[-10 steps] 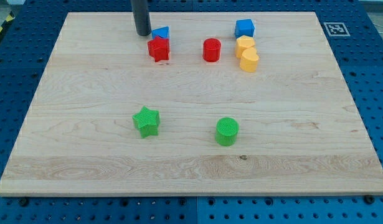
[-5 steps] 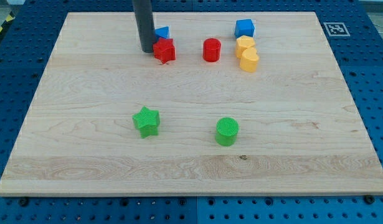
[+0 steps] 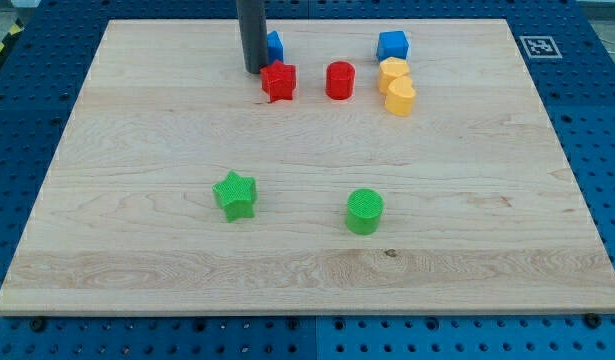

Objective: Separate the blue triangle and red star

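My tip (image 3: 254, 70), a bare rod grasping nothing, wedged between blue triangle (image 3: 275, 45) and red star (image 3: 279, 81); overshoot risks shoving star into red cylinder (image 3: 339, 80).

The board (image 3: 137, 150) is pale wood with a fine grain. On it sit a red star (image 3: 279, 81), a red cylinder (image 3: 339, 80), a blue triangle (image 3: 274, 45), a blue cube (image 3: 392, 45), two yellow blocks (image 3: 395, 85), a green star (image 3: 234, 194) and a green cylinder (image 3: 365, 211). My tip (image 3: 254, 70) is dark grey. The surrounding table (image 3: 27, 110) is blue, dotted with holes.

one high front view over board (image 3: 307, 230)
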`<action>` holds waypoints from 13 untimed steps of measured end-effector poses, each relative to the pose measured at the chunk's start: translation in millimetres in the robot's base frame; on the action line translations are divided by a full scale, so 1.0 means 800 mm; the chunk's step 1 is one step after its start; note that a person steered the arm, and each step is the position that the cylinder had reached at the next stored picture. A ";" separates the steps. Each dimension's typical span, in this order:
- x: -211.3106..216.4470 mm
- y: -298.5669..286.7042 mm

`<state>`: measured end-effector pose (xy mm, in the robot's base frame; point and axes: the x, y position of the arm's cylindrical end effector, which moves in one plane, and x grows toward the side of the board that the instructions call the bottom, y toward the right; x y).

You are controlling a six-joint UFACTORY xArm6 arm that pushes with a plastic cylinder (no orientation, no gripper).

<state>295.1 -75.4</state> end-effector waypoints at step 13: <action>-0.093 -0.017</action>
